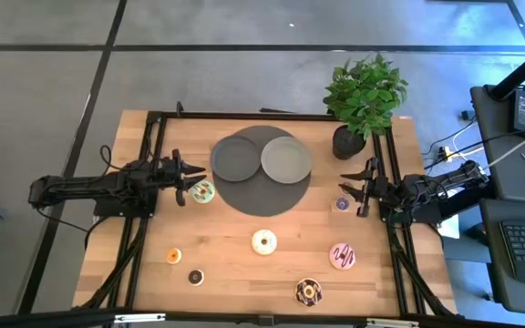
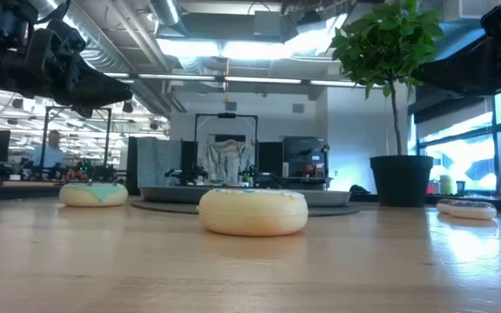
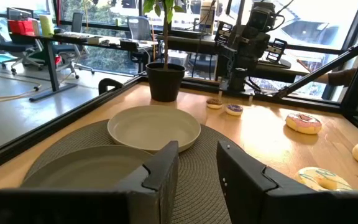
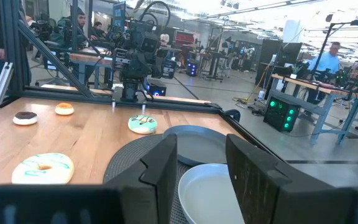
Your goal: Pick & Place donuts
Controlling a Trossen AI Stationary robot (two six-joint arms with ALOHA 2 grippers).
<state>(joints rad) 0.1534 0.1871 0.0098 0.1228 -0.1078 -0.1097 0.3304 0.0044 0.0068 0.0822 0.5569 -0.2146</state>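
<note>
The left gripper [image 1: 181,179] waits at the table's [image 1: 235,273] left side, fingers [image 3: 166,168] parted a moderate way with nothing between them; its tips end just beside the white-green donut [image 1: 202,191], apart from it as far as the high view tells. That donut lies on bare wood close to the left edge of the round dark mat [image 1: 253,196]. On the mat sit two plates: the dark plate [image 1: 235,158] to the left and the pale plate [image 1: 286,159] to the right, their rims meeting or overlapping near the mat's middle. Neither plate holds a donut; the left wrist view shows both dishes bare. Toward the near edge of the table, the orange donut [image 1: 173,256] and the dark brown donut [image 1: 195,276] lie close together at the left, the cream donut [image 1: 263,241] sits just below the mat, the chocolate donut [image 1: 308,292] is nearest the front edge, and the pink donut [image 1: 342,256] lies to its right. A potted plant [image 1: 363,100] stands at the far right corner. The purple donut [image 1: 343,204] rests just before the right gripper [image 1: 365,189], which waits at the table's right side with its fingers [image 4: 163,165] also spread moderately and holding nothing.
</note>
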